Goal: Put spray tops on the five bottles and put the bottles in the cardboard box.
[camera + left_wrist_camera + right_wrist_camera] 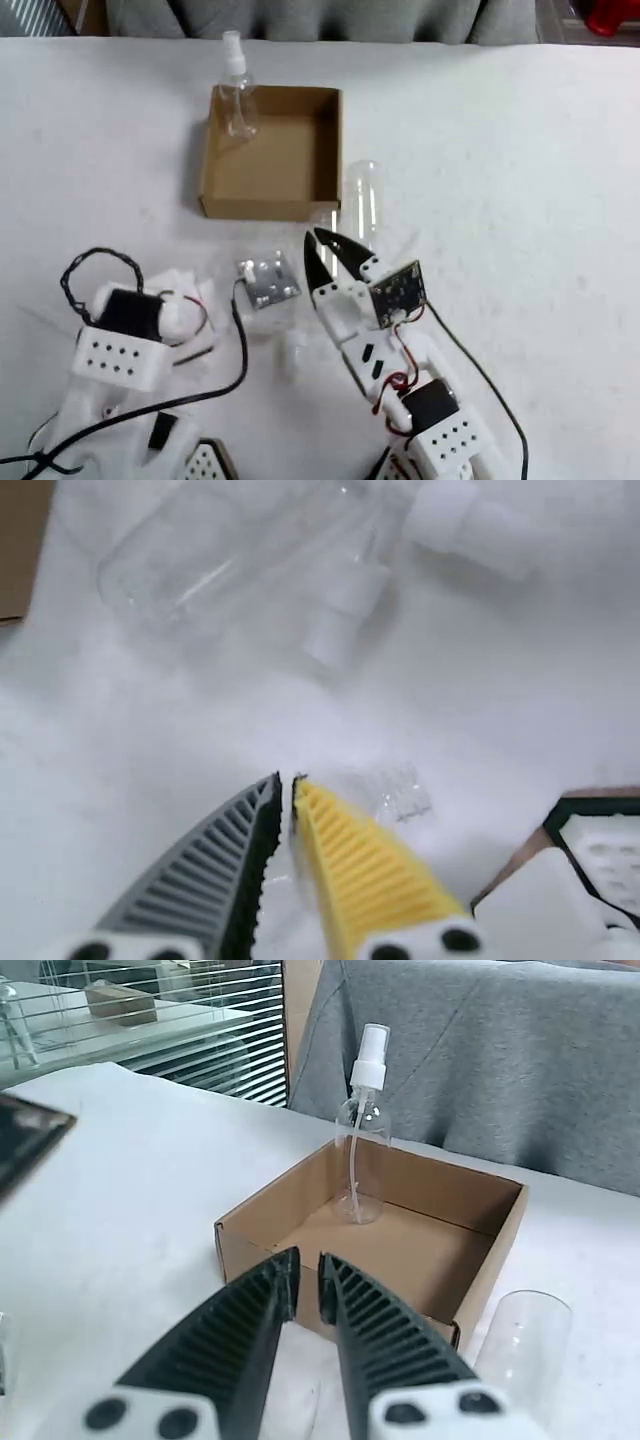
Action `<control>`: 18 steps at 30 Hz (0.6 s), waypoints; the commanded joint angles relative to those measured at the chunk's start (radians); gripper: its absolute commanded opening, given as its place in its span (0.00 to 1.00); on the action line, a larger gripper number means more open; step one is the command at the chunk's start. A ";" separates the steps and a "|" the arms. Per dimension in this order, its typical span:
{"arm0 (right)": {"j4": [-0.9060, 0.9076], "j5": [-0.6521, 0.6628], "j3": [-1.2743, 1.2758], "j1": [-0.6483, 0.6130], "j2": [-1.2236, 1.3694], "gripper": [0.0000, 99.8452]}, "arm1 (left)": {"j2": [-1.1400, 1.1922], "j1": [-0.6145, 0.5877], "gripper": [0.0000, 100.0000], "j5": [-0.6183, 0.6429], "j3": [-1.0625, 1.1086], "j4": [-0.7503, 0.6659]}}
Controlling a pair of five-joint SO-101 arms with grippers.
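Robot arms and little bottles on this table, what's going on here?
It's a capping-and-boxing job for two robot arms. One capped bottle stands upright in the cardboard box. A bottle without a top lies on the table beside the box, near the right gripper. The left gripper, shut and empty, hangs over another bottle and white spray tops lying on the table.

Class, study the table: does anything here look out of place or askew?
Yes. One clear bottle lies on its side on the table, just outside the cardboard box. Another bottle stands upright inside the box with its spray top on, so the toppled one looks out of place.
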 commanded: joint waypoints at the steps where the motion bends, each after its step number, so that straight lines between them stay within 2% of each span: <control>1: -0.005 0.005 -0.018 0.016 -0.008 0.02 | 0.070 -0.054 0.02 -0.057 -0.012 0.006; 6: -0.004 0.000 -0.060 0.122 -0.004 0.02 | 0.222 -0.077 0.02 -0.084 -0.009 -0.035; 10: -0.004 -0.002 -0.066 0.157 -0.004 0.02 | 0.305 -0.051 0.02 -0.172 -0.003 -0.018; 18: -0.002 -0.002 -0.066 0.157 -0.004 0.02 | 0.435 0.111 0.02 -0.238 0.018 0.037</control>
